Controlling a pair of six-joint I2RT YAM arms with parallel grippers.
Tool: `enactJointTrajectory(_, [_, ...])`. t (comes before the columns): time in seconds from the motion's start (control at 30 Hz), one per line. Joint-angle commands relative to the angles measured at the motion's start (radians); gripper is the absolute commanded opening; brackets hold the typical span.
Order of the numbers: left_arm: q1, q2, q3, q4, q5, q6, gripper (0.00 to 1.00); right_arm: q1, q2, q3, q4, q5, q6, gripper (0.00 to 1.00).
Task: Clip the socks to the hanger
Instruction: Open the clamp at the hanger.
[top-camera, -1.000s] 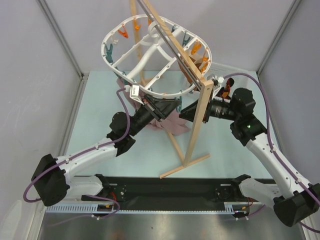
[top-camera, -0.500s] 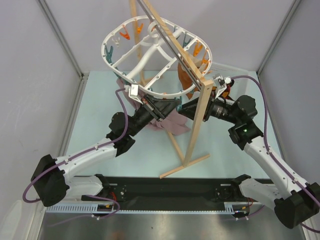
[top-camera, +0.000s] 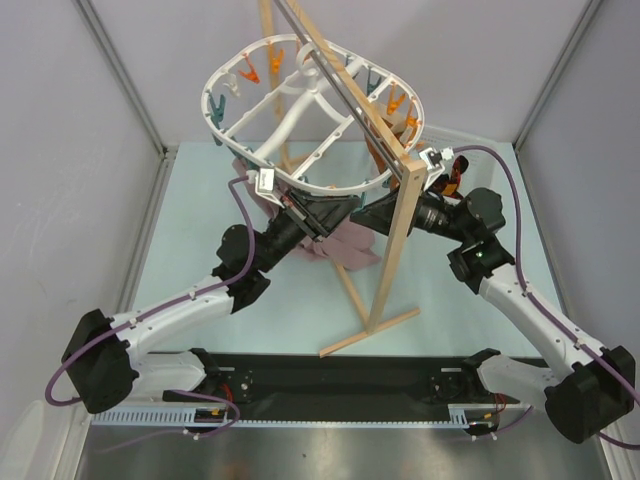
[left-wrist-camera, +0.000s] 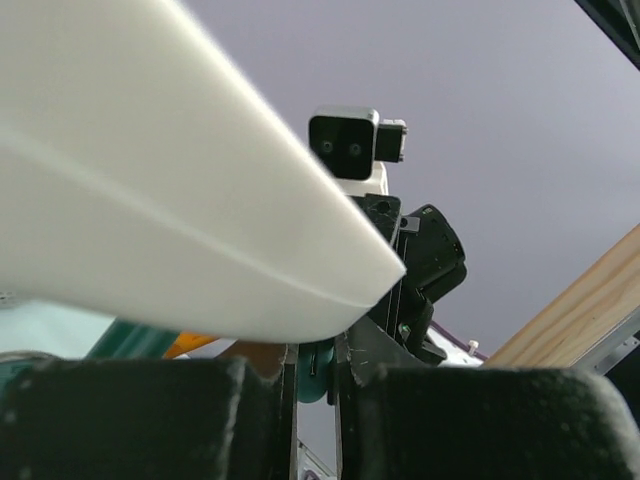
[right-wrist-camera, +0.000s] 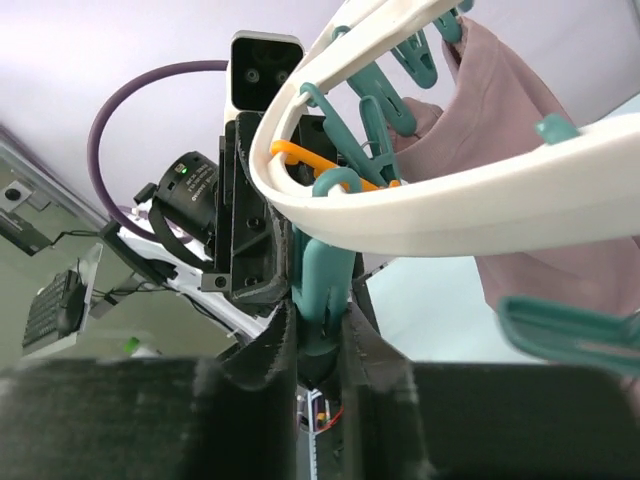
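Note:
The white oval hanger (top-camera: 300, 95) hangs tilted from the wooden stand, ringed with orange and teal clips. Its rim fills the left wrist view (left-wrist-camera: 150, 200) and crosses the right wrist view (right-wrist-camera: 480, 210). Both grippers meet under its near rim. My right gripper (top-camera: 378, 213) is shut on a teal clip (right-wrist-camera: 325, 285) hanging from the rim. My left gripper (top-camera: 335, 212) has its fingers close together, with a teal clip (left-wrist-camera: 318, 370) pinched at their tips. The socks are not in view.
The wooden stand's post (top-camera: 392, 250) and its foot (top-camera: 365, 333) stand between the two arms. A mauve-pink cloth (top-camera: 345, 245) hangs from the hanger's clips and also shows in the right wrist view (right-wrist-camera: 490, 110). Grey walls enclose the pale table (top-camera: 200, 220).
My right arm has shifted only slightly, its gripper still at the hanger's near rim, opposite the left gripper. The hanger has not visibly moved. The left arm has barely moved.

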Motion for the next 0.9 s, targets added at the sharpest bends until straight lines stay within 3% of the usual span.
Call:
enactJointTrajectory(0.0, [-0.004,-0.013,0.004,-0.018,0.011,0.011,0.06,0.005,-0.001,0.025,0.071,-0.021,0.031,0.0])
enactJointTrajectory(0.03, [-0.004,-0.019,0.004,-0.035,0.011,0.019,0.06,0.005,-0.004,0.03,0.043,-0.024,0.016,0.0])
enactJointTrajectory(0.1, [-0.006,-0.036,0.01,-0.101,0.0,0.038,0.25,0.003,-0.021,0.045,-0.058,-0.018,-0.057,0.0])
enactJointTrajectory(0.13, [-0.004,-0.046,0.01,-0.124,-0.021,0.045,0.36,0.002,-0.024,0.049,-0.089,-0.015,-0.087,0.0])
enactJointTrajectory(0.17, [-0.004,-0.067,0.01,-0.145,-0.03,0.05,0.56,-0.001,-0.027,0.054,-0.122,-0.015,-0.113,0.0])
enactJointTrajectory(0.27, [-0.006,-0.108,0.007,-0.225,-0.056,0.081,0.7,-0.01,-0.03,0.066,-0.219,0.0,-0.181,0.0])
enactJointTrajectory(0.4, [-0.004,-0.177,-0.021,-0.34,-0.093,0.094,0.72,-0.01,-0.025,0.086,-0.311,0.043,-0.253,0.0])
enactJointTrajectory(0.6, [-0.01,-0.253,-0.015,-0.529,-0.116,0.074,0.64,0.008,-0.016,0.161,-0.538,0.167,-0.455,0.0])
enactJointTrajectory(0.77, [-0.084,-0.218,0.149,-0.768,-0.303,0.13,0.66,0.026,-0.009,0.194,-0.63,0.27,-0.552,0.0])
enactJointTrajectory(0.87, [-0.124,-0.168,0.229,-0.819,-0.378,0.146,0.67,0.036,0.001,0.204,-0.649,0.296,-0.572,0.0])
